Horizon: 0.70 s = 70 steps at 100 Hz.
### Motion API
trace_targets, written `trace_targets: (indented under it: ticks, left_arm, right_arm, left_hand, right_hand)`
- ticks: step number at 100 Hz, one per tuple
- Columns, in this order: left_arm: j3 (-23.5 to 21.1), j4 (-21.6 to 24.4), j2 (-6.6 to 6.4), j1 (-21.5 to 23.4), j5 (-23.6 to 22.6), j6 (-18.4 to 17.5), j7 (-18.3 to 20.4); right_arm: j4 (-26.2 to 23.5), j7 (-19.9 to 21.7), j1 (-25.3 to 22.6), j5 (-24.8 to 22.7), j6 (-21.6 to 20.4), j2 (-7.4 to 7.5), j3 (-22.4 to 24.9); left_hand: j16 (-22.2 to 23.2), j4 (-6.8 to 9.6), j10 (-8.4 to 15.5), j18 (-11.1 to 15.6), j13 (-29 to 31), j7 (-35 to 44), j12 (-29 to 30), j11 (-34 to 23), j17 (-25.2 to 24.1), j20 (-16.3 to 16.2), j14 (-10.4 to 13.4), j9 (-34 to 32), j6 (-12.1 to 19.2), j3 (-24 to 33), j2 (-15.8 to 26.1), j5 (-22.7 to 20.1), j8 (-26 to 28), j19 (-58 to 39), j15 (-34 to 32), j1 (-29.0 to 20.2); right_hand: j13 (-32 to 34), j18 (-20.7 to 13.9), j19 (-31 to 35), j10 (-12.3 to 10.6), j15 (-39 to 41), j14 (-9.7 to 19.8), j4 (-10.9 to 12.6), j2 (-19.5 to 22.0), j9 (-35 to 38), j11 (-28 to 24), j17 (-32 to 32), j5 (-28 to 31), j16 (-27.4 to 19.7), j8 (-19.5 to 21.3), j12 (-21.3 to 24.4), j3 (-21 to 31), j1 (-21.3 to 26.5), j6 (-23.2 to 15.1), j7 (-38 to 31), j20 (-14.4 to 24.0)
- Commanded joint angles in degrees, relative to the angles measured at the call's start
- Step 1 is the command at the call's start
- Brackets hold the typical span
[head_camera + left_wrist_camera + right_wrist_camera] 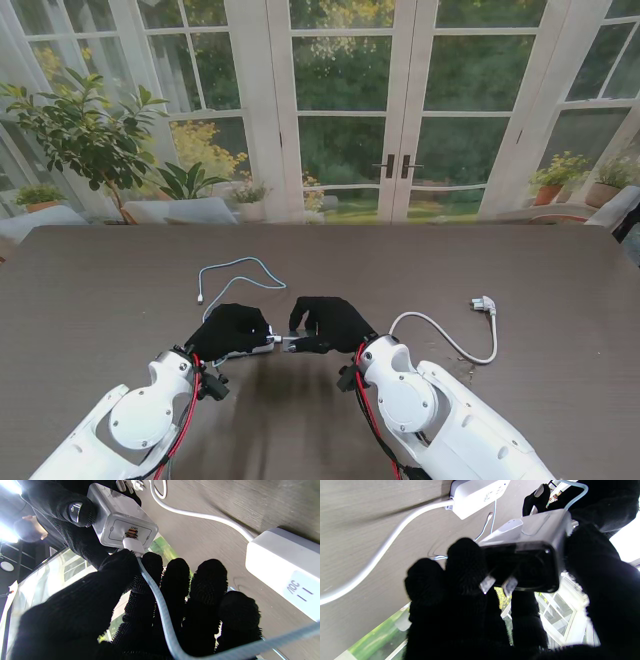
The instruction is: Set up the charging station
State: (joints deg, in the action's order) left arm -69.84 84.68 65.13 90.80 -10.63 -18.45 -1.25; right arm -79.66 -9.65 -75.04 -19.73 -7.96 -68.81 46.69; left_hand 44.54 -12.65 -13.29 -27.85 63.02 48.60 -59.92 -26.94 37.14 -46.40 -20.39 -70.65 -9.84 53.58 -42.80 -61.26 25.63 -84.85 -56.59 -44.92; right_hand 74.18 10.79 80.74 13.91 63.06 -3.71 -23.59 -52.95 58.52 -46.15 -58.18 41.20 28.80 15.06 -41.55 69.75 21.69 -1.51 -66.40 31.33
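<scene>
Looking down from the stand, we see little of what our two black-gloved hands hold, for the gloves cover it. Our left hand (232, 330) and our right hand (330, 322) meet near the middle of the dark wood-grain table (90, 290), close to us.

The wrist views tell more. Our right hand (475, 597) is clasped around a glossy grey block-shaped charger (530, 555); its two flat metal prongs (498, 585) stick out between our knitted fingers. Our left hand (150, 610) pinches the white plug (133, 545) of a pale blue-grey braided cable (160, 610) against the charger's port face (120, 522); how far it is seated we cannot tell.

A white plastic power strip (282, 565) lies on the table just beside our hands, hidden in the stand's view. Its white rounded cord (450, 340) curves off to the right and ends in a plug (484, 303). The cable's free end (200, 297) lies left of centre, just beyond our hands.
</scene>
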Motion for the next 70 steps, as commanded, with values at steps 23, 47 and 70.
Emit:
trace_targets:
  ticks: [23,47,70]
  left_arm:
    - [1.1,-1.4,1.03,-0.7,2.7,-1.3,0.0]
    - [2.0,-1.9,1.5,-0.9,5.1,-1.8,-0.5]
    - [2.9,-2.5,1.81,-1.3,5.9,-2.2,-1.1]
  right_arm:
    - [-0.5,1.4,-0.6,2.3,0.2,-0.55,0.3]
    - [-0.6,1.4,-0.9,3.7,0.9,-0.76,0.7]
    - [-1.0,0.7,-1.2,4.5,2.5,-1.1,1.1]
  left_hand:
    - [1.2,0.32,-0.2,3.9,5.8,1.3,-2.0,2.2,5.2,2.3,4.4,-2.4,1.1,4.9,-1.7,-1.3,-0.7,-1.3,-0.7,-4.3]
    - [1.3,0.35,-0.3,4.7,6.6,1.3,-1.7,3.0,5.8,3.9,5.0,-2.6,0.8,4.8,-1.9,-1.4,-1.0,0.6,1.5,-4.5]
    - [1.5,0.28,-0.5,4.6,7.1,1.4,-1.5,3.1,6.2,4.4,5.1,-2.9,0.8,4.9,-2.2,-1.5,-1.0,1.2,2.1,-4.5]
  right_hand:
    - [1.3,-2.1,0.5,-8.3,0.2,3.8,3.7,2.7,5.4,-5.5,-1.5,1.7,9.7,0.7,-3.1,12.0,8.6,-1.8,-16.8,0.8]
    - [1.3,-2.0,0.4,-8.2,0.3,3.5,3.7,2.6,5.4,-5.4,-1.5,1.7,9.7,0.7,-3.1,11.9,8.8,-1.8,-16.8,0.8]
    - [1.3,-1.6,0.3,-7.9,0.3,3.4,3.8,2.5,5.5,-5.3,-1.6,2.1,9.8,0.6,-3.1,12.0,8.9,-1.3,-16.6,0.8]
